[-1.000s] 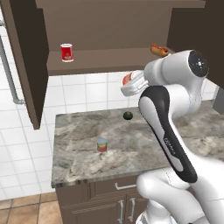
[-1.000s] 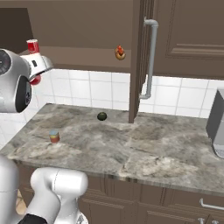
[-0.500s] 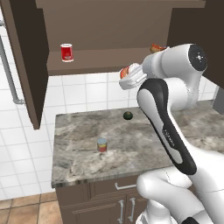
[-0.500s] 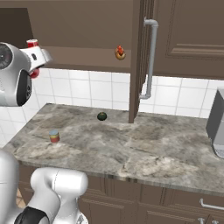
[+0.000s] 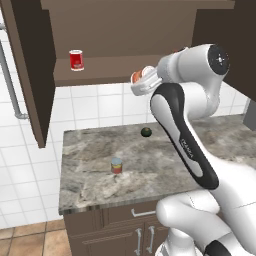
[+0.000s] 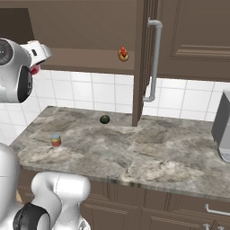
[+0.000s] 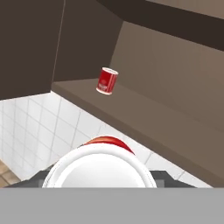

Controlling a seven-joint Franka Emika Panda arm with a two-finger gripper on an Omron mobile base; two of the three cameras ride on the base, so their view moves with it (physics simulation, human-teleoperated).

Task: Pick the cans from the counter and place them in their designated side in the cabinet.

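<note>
A red can with a white rim is held level with the cabinet's shelf board, just in front of it, with my gripper shut on it. In the hand view this can's white end hides the fingertips. Another red can stands upright on the shelf's left part. A shorter can, blue-grey on top and orange-red below, stands on the counter near its left front.
A dark green round fruit lies at the back of the counter. A hot dog sits on the shelf's right part. Open cabinet doors flank the shelf. A grey appliance stands far right.
The arm has carried the held red can upward and slightly left, from below the shelf edge to shelf height. The cans on the shelf and counter have not moved.
</note>
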